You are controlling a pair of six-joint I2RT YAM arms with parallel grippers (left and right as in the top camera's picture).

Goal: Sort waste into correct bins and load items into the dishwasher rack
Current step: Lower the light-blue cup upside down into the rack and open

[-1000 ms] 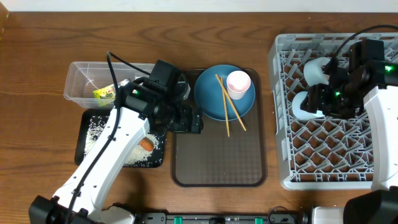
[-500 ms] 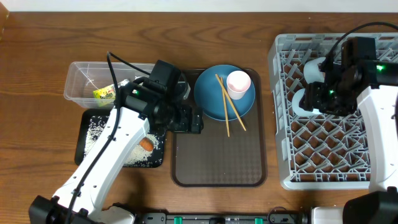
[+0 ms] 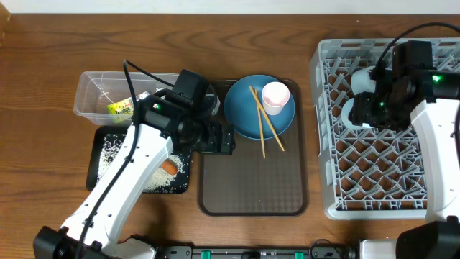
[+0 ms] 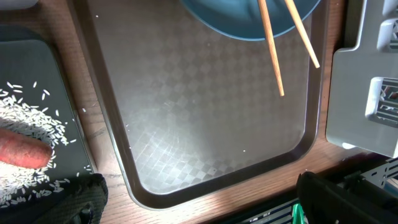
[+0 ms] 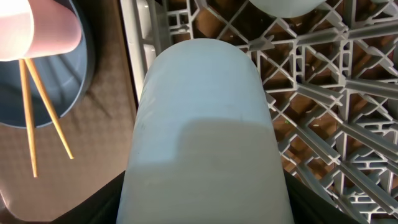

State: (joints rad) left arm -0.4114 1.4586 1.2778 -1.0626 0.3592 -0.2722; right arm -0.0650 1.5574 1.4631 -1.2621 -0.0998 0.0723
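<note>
far left, the clear tub (image 3: 90,101) held the yellow-green wrapper (image 3: 121,108), and just below it the black tray (image 3: 97,169) had the rice (image 3: 115,151) scattered about and the carrot (image 3: 169,167) lying in it. nothing had stirred there. the left gripper (image 3: 215,138) hung at the left rim of the brown serving tray (image 3: 251,187), its claw spread as wide as it goes with nothing between the fingers. it hadn't budged over the last second, just waiting.

on the tray, the blue plate (image 3: 244,111) carried the two chopsticks (image 3: 260,126) and the pink cup (image 3: 276,96), all untouched.

now the action: over the dishwasher rack (image 3: 374,180) the right gripper (image 3: 357,114) had slid toward the far side, up nearer the white bowl (image 3: 361,80) already sitting in the grid. its claw was pinching the light blue cup (image 5: 205,124), held above the lattice and not yet let go. looked to me like it was lining the cup up beside the bowl. that would leave the plate, pink cup and chopsticks to load.
</note>
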